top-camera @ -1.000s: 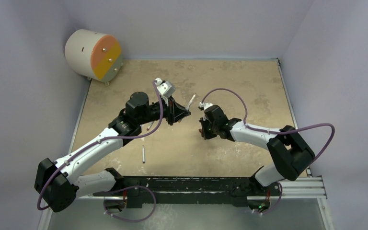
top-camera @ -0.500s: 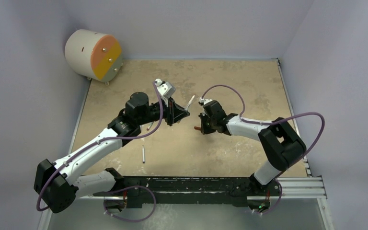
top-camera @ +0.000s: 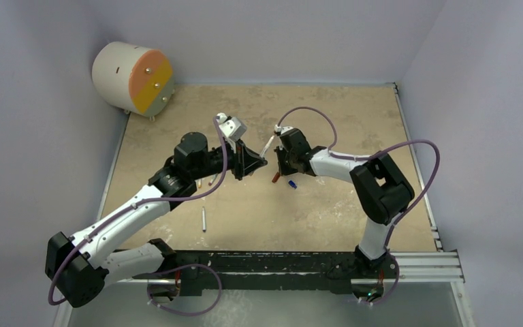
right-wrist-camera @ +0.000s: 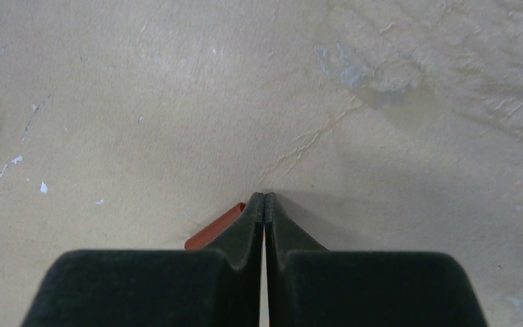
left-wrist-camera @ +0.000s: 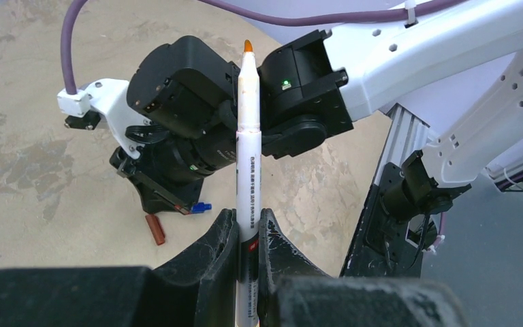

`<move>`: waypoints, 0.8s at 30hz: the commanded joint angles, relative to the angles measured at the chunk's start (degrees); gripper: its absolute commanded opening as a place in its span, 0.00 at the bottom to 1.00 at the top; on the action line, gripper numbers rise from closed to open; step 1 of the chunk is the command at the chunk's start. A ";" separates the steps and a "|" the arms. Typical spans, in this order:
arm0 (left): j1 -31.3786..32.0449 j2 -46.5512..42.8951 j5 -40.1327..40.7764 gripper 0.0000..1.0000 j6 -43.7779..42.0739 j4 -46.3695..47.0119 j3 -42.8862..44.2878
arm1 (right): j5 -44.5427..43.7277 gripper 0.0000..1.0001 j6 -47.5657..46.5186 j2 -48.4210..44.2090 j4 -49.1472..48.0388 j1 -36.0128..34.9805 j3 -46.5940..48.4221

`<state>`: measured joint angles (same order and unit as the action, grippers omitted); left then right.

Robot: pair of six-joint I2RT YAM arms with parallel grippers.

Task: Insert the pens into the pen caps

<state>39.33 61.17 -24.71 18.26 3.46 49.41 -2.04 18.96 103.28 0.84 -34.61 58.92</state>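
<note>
Your left fingers (left-wrist-camera: 221, 240) are clamped tight on a white pen (left-wrist-camera: 248, 157). They grip it low on the barrel, so the shaft stands straight up out of them with its orange tip exposed at the top. In the left wrist view, the black wrist of the right arm sits just beyond that tip. Your right fingers (right-wrist-camera: 250, 219) are pressed together with nothing visible between them, their tips low over the worktop (right-wrist-camera: 395, 82). A red-brown cap (right-wrist-camera: 212, 230) lies on the worktop just to their left in the right wrist view. Its near end is hidden behind the finger, so you cannot tell whether the two touch. From above, the two sets of fingers are near each other at the middle of the worktop, with the held pen slanting up between them. A blue cap (top-camera: 291, 183) lies just beside the red-brown cap, on the right arm's side. A second pen (top-camera: 203, 219) lies well apart, nearer the arm bases, and a third pen (top-camera: 212, 180) shows partly from under the left arm. A white drum (top-camera: 133, 77) with an orange and yellow face sits in the far left corner.
</note>
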 commanded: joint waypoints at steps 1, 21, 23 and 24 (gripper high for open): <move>-0.09 -1.42 0.68 0.00 -1.22 0.94 2.35 | -0.60 0.00 -1.27 0.99 0.52 0.29 3.30; -0.19 -8.55 35.14 0.00 3.74 1.14 1.89 | -17.98 0.69 20.22 -6.73 3.14 -8.79 1.64; -0.23 -9.15 36.83 0.00 3.64 0.04 2.38 | -21.72 0.68 24.87 -6.41 4.40 -10.64 2.46; -0.22 -9.17 36.99 0.00 3.32 -0.59 2.58 | -23.20 0.66 26.96 -5.97 5.15 -11.26 3.07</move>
<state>39.33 53.95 4.25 20.62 2.26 49.41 -16.03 34.76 97.34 3.16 -43.18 60.31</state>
